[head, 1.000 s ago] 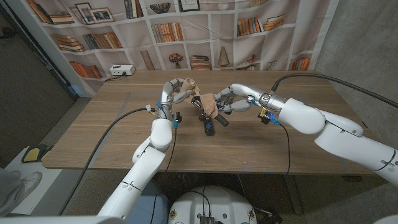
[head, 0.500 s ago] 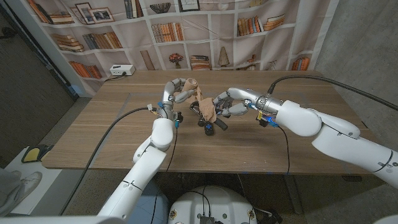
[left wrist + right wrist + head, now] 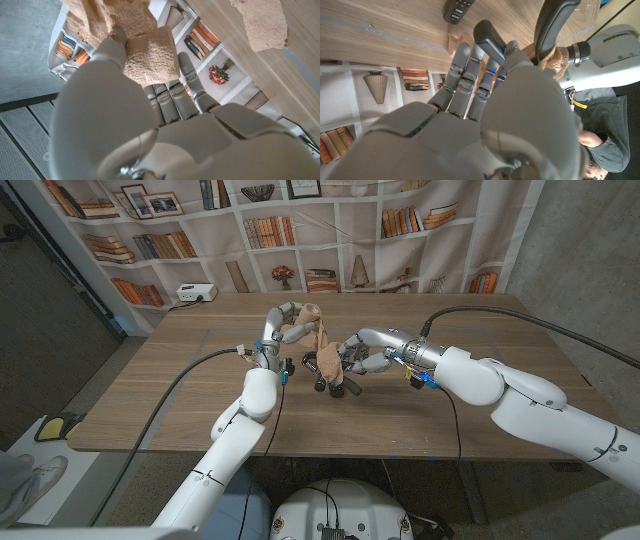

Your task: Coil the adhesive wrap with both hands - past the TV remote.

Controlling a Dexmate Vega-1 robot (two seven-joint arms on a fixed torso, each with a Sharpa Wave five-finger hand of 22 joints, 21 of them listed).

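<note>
The adhesive wrap is a tan crinkled strip hanging above the middle of the table. My left hand holds its rolled upper end, and in the left wrist view the wrap sits pinched between thumb and fingers. My right hand grips the lower end from the right side. The black TV remote lies on the table just under the hanging strip. In the right wrist view, the remote and a bit of the wrap show beyond my right hand.
The wooden table carries a white box at its far left corner. Black cables trail from both wrists across the table. A bookshelf backdrop stands behind. A person's clothing shows at the edge of the right wrist view.
My right hand has moved down a little, carrying the wrap's lower end over the remote. The left hand has stayed nearly in place.
</note>
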